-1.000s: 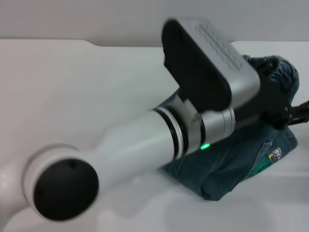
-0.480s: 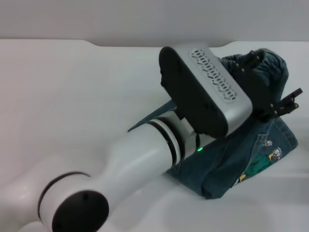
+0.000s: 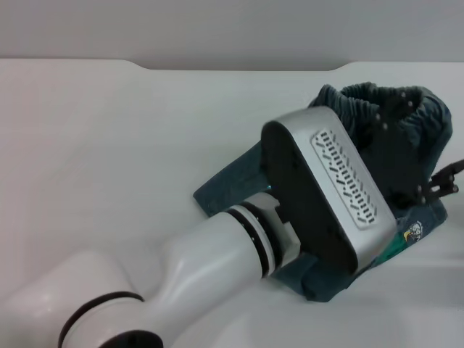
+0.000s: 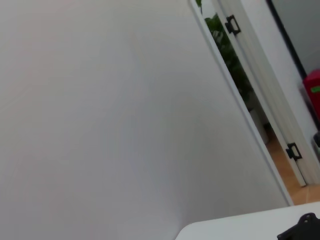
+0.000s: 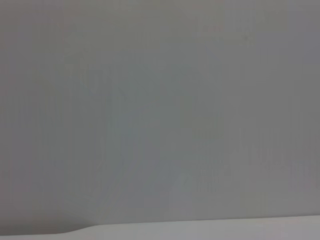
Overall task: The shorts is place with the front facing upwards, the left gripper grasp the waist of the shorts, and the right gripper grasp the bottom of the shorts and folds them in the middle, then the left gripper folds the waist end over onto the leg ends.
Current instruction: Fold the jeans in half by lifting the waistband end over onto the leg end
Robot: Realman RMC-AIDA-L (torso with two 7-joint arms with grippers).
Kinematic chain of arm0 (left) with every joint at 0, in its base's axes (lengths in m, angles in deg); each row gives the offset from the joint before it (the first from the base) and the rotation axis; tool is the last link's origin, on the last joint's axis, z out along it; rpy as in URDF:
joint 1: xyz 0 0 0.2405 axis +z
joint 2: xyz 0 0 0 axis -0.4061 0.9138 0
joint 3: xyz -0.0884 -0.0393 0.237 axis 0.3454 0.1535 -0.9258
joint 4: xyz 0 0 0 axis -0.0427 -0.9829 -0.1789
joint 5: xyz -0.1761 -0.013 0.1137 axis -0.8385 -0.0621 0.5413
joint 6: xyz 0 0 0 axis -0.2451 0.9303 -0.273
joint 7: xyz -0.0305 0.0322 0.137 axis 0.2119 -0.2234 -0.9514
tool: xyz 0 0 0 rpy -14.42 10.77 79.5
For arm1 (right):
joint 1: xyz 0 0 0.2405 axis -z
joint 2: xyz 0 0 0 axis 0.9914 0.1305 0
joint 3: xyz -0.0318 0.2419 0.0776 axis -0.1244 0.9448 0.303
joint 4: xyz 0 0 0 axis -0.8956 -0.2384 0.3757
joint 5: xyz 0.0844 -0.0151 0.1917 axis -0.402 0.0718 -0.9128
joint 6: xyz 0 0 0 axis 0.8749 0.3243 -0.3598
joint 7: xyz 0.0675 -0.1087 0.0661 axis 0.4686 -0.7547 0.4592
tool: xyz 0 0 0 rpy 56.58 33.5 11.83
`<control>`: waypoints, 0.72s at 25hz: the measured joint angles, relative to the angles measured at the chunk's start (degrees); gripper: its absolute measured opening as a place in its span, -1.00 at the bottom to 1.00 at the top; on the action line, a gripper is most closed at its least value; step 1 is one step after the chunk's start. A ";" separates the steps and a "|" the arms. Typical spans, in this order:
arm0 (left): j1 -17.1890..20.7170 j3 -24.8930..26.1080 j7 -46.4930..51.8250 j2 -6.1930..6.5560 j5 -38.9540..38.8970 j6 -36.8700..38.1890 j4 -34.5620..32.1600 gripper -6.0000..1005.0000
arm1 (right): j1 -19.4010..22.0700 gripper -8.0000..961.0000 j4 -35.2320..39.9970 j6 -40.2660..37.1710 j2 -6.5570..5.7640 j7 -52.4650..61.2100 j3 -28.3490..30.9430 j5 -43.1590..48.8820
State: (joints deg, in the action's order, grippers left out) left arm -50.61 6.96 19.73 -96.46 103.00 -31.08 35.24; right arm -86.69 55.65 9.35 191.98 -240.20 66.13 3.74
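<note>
Blue denim shorts (image 3: 330, 279) lie folded at the right of the white table (image 3: 109, 145) in the head view, a cartoon patch (image 3: 413, 232) facing up near the right edge. Their gathered waist (image 3: 359, 101) rests on the table. My left arm reaches across from the lower left, and its silver wrist housing (image 3: 326, 188) hides the middle of the shorts. My left gripper (image 3: 415, 148) is open above the waist, black fingers (image 3: 395, 109) showing against the cloth. My right gripper is out of view.
The table's back edge (image 3: 239, 67) runs under a grey wall. The left wrist view shows a wall, a white door frame (image 4: 250, 95), a plant (image 4: 220, 30) and a table corner (image 4: 240, 227). The right wrist view shows only wall and a strip of table (image 5: 200, 229).
My left arm has swung lower and nearer, its wrist housing dropping over the shorts. The waist stays on the table, and more of the flat leg cloth shows to the left of the arm.
</note>
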 joint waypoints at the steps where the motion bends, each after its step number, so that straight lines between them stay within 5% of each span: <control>1: 0.12 -0.09 0.16 -0.04 0.48 0.06 -0.04 0.68 | 0.00 -0.98 0.00 0.01 0.00 0.00 0.01 0.00; 18: 0.04 3.78 39.50 0.26 -6.03 0.49 -0.57 0.68 | -0.03 -0.98 -0.17 0.22 0.00 0.10 -0.14 0.55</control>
State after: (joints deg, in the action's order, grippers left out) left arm -50.57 10.74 59.23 -96.20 96.97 -30.59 34.67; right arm -86.72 55.48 9.57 191.98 -240.10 65.99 4.28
